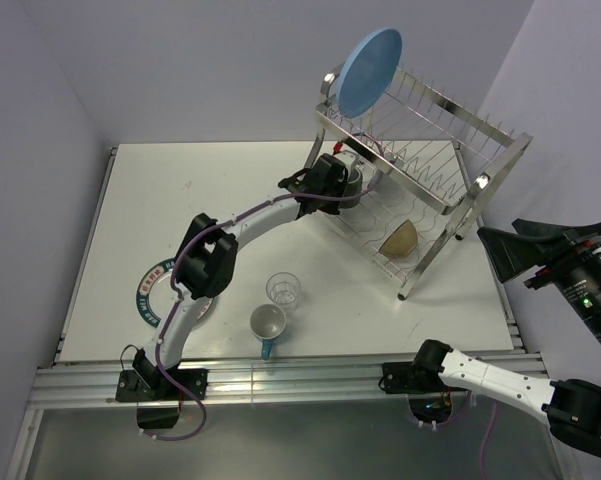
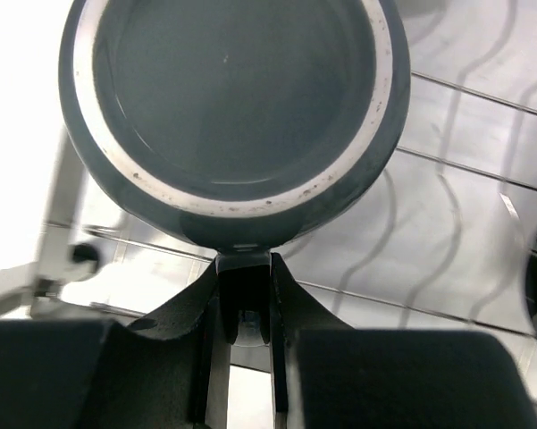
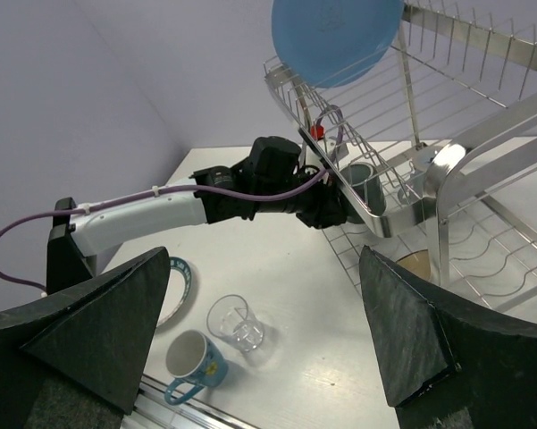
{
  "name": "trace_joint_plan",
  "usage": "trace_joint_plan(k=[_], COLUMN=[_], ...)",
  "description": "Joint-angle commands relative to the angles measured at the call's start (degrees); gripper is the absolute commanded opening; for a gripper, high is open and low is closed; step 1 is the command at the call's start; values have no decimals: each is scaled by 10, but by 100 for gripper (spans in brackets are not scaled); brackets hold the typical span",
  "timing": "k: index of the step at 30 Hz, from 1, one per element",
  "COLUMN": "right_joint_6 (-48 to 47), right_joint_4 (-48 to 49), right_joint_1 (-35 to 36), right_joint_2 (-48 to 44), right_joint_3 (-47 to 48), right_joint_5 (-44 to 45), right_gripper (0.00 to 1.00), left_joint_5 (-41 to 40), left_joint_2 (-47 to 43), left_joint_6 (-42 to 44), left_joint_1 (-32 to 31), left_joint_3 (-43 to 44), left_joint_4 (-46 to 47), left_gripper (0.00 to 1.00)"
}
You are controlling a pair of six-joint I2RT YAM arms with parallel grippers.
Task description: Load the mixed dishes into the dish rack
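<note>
Two arms on this rig, and only the left arm [image 1: 230, 232] reaches into the rack. The left jaws are pinching the handle of the dark mug [image 2: 232, 116], holding it at the left end of the dish rack [image 1: 505, 162], over the lower tier's wavy wires. Can't tell if it's touching them. The big light-blue plate [image 1: 370, 70] stands on edge at the upper tier's left end, and a tan bowl-ish thing [image 1: 402, 238] lies in the lower tier. On the bench [image 1: 180, 200]: clear glass [image 1: 283, 289], white-and-blue mug [image 1: 267, 323] just beside it, teal-rimmed white plate [image 1: 152, 300] partly under the left arm. The right jaws are spread wide off to the right, holding nothing.
</note>
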Motion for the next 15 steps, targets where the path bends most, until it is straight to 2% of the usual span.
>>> trace_joint_plan(k=[1, 5, 15], right_joint_6=[7, 3, -5], right_joint_4=[1, -1, 6], right_joint_1=[-3, -3, -3], right_joint_2=[18, 27, 46], right_joint_3=[0, 5, 1], right_joint_5=[-2, -7, -25], right_gripper=[93, 93, 93], left_joint_5=[-72, -86, -103], left_joint_2=[-17, 15, 52], left_joint_6=[45, 45, 48], left_joint_1=[-10, -10, -10], left_joint_3=[17, 63, 92], left_joint_4=[77, 57, 75], left_gripper=[0, 0, 0])
